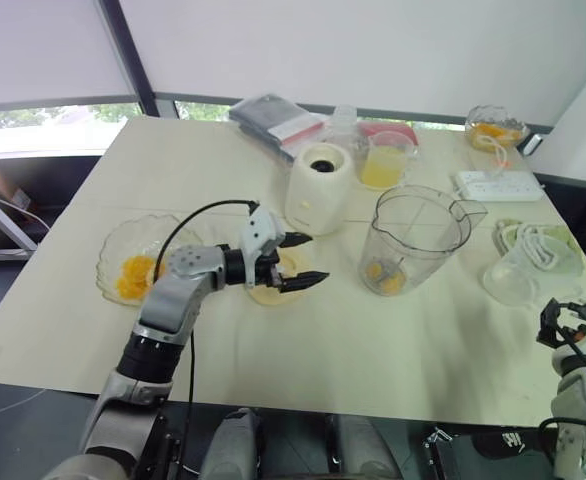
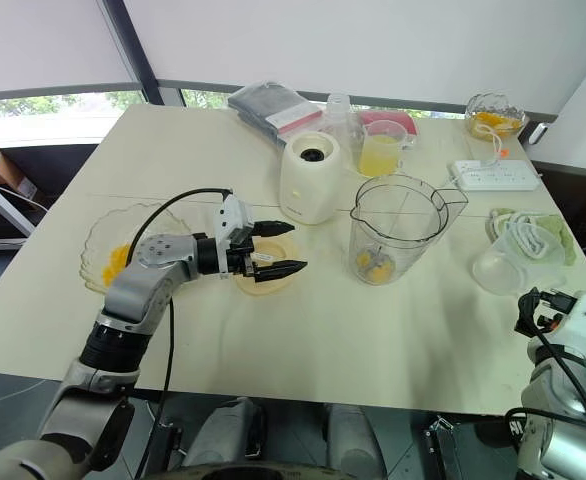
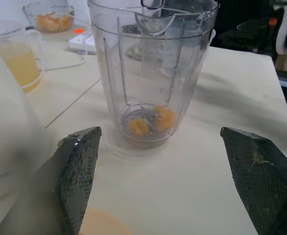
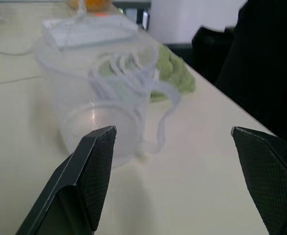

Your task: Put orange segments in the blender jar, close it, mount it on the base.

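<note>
Orange segments (image 1: 133,277) sit in a scalloped clear glass bowl (image 1: 113,245), behind the left fingers (image 3: 80,176) and beside that forearm. They look soft, wet and slippery, likely to tear under pressure, so a gentle pinch across a piece's middle seems best. The right fingers (image 4: 92,166) are spread wide and empty at the cream bench (image 1: 373,350) edge, facing a small clear plastic cup (image 4: 99,98). The left fingers are wide open too, holding nothing, poised over a pale cream round lid (image 2: 263,280). Just ahead of them stands the tall clear plastic blender jar (image 3: 153,73), upright and uncovered, with a few orange pieces (image 3: 153,122) at its blades. It looks light, stiff and smooth, best gripped around its wall. Beyond stands the white blender base (image 1: 320,187).
</note>
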Robot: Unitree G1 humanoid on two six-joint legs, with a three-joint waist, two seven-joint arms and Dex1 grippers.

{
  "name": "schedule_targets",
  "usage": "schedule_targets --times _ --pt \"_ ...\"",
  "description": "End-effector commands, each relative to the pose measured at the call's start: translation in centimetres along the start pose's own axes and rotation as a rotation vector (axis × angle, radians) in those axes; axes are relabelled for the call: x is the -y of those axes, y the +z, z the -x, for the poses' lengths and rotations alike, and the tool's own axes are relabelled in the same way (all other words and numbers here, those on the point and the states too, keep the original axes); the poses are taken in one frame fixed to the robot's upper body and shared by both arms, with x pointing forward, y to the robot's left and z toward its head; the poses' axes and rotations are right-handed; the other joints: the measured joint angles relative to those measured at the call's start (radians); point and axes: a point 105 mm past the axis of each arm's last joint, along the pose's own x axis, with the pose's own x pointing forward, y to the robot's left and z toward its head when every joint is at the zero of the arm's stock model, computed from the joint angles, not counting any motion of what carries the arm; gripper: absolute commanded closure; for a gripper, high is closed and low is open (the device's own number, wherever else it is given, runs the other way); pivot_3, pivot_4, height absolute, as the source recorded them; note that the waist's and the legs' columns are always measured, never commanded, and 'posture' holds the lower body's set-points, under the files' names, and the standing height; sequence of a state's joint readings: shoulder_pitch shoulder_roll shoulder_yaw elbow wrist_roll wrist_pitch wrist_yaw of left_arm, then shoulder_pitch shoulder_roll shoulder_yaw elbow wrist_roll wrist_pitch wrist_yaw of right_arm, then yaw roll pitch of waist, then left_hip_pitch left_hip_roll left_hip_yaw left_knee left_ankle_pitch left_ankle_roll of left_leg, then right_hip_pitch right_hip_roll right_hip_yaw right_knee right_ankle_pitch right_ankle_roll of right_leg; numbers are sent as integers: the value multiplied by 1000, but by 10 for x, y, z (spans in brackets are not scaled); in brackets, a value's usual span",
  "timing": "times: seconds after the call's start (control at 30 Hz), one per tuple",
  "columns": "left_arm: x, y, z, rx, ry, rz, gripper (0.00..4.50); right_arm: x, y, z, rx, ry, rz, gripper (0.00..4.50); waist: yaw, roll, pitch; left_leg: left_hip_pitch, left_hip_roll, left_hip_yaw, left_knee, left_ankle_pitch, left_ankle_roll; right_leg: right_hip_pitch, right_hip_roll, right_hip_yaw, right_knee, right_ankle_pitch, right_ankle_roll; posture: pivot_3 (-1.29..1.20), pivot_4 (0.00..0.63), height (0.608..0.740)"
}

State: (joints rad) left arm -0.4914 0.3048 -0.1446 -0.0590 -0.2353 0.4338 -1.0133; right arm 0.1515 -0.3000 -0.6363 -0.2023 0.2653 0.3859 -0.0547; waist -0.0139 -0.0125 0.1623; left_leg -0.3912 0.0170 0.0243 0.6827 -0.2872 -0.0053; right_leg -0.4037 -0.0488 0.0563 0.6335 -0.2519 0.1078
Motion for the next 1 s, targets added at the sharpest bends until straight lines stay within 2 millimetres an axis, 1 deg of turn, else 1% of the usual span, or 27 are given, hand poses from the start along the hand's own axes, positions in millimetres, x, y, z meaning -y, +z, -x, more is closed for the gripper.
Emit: schedule_targets --times 0.03,0.13,0.27,0.4,0.6,0.77,1.0 --pt "3 10 0 25 9 -29 443 11 7 -6 33 -53 8 587 -1 1 0 0 0 0 0 0 0 0 0 0 0 0 0 0 150 740" --pt "2 9 2 22 21 -27 443 8 6 -14 29 -51 -6 587 -5 1 0 0 0 0 0 0 0 0 0 0 0 0 0 0 150 740" --pt "0 9 2 21 43 -29 443 8 0 -23 14 -70 -35 587 -6 2 0 0 0 0 0 0 0 0 0 1 0 0 0 0 150 740" --pt "-1 10 2 29 63 -25 443 3 -1 -32 12 -63 -56 587 -6 2 0 0 0 0 0 0 0 0 1 1 0 0 0 0 150 740" --pt "-1 10 3 26 73 -32 443 0 1 -40 21 -67 -73 587 -6 2 0 0 0 0 -1 0 0 0 1 1 -1 0 0 0 150 740" --pt "4 8 3 7 58 -80 443 2 4 -49 32 -73 -74 587 -7 3 1 0 0 1 -1 0 0 0 1 2 -1 0 0 0 150 740" --pt "0 8 3 7 74 -99 443 3 8 -61 38 -92 -102 587 -9 3 1 0 0 1 -1 0 0 0 1 2 -2 0 0 0 150 740"
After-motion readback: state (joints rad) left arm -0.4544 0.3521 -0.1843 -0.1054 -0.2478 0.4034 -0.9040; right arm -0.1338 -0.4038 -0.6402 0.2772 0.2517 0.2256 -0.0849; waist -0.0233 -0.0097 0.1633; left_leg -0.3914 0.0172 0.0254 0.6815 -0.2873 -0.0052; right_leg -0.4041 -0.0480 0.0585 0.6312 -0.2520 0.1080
